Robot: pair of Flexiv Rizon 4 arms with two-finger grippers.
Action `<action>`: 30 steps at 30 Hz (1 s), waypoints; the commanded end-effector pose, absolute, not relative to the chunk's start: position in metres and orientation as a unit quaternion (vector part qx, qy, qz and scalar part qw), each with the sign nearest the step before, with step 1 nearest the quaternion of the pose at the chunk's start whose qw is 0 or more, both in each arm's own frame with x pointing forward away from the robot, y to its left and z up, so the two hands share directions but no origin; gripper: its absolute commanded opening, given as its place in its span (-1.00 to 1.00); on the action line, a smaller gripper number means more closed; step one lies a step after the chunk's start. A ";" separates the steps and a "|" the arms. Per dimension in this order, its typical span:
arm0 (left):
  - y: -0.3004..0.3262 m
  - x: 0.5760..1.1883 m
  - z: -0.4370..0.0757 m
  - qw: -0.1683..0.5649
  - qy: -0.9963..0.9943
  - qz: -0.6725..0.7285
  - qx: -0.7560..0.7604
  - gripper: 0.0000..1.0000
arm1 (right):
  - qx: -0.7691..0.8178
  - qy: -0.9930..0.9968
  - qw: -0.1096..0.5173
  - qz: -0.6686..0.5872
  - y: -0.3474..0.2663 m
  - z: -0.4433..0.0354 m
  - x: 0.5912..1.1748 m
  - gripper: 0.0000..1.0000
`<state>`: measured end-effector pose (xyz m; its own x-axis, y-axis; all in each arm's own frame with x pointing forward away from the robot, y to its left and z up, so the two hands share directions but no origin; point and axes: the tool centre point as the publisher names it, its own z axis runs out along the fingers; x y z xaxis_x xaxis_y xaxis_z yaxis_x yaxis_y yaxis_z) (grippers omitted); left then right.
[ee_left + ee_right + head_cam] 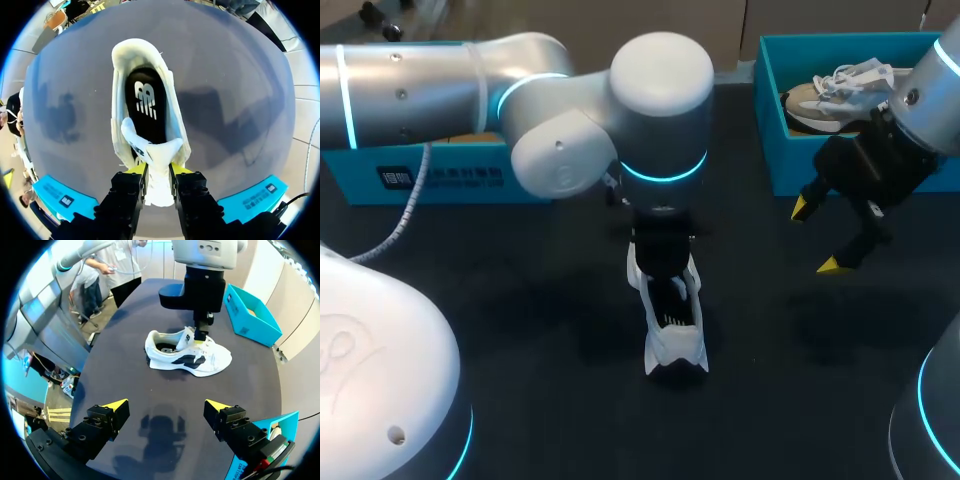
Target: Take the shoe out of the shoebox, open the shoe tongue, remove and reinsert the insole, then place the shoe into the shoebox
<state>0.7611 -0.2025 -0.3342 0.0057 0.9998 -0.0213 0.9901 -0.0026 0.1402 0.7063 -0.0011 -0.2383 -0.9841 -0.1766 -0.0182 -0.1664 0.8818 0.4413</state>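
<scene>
A robotics lab: left arm (520, 100) and right arm (932, 90) over a dark table (520, 310) with a teal shoebox (767, 100).

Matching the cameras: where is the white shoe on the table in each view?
Head view: shoe mid-table, under left gripper.
Left wrist view: shoe ahead of left gripper, which grips its tongue.
Right wrist view: shoe ahead of right gripper.
Shared landmark: left gripper pinching the tongue.

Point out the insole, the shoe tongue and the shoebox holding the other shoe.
insole (145, 107): left wrist view, black heel part.
shoe tongue (158, 162): left wrist view, its white middle.
shoebox (767, 100): head view, left wall.
</scene>
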 end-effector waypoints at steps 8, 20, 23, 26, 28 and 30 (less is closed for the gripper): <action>-0.197 0.740 -0.335 0.051 0.690 0.033 0.721 -0.47 | 0.088 -0.970 0.011 -0.225 0.000 -0.239 0.706 1.00; -0.197 0.735 -0.325 0.048 0.695 0.011 0.717 -0.41 | 0.088 -0.970 0.011 -0.225 0.000 -0.239 0.706 1.00; -0.200 0.738 -0.322 0.048 0.697 0.005 0.716 -0.37 | 0.088 -0.970 0.011 -0.225 0.000 -0.239 0.706 1.00; -0.204 0.736 -0.329 0.043 0.700 0.005 0.713 -0.35 | 0.088 -0.970 0.011 -0.225 0.000 -0.239 0.706 1.00; -0.204 0.733 -0.335 0.033 0.698 -0.001 0.715 -0.33 | 0.088 -0.970 0.011 -0.225 0.000 -0.239 0.706 1.00; -0.205 0.729 -0.341 0.026 0.698 -0.001 0.715 -0.33 | 0.088 -0.970 0.011 -0.225 0.000 -0.239 0.706 1.00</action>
<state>0.7278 -0.1987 -0.3308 0.0238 0.9988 -0.0433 0.9989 -0.0221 0.0404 0.7063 -0.0011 -0.2383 -0.9841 -0.1765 -0.0182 -0.1663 0.8818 0.4413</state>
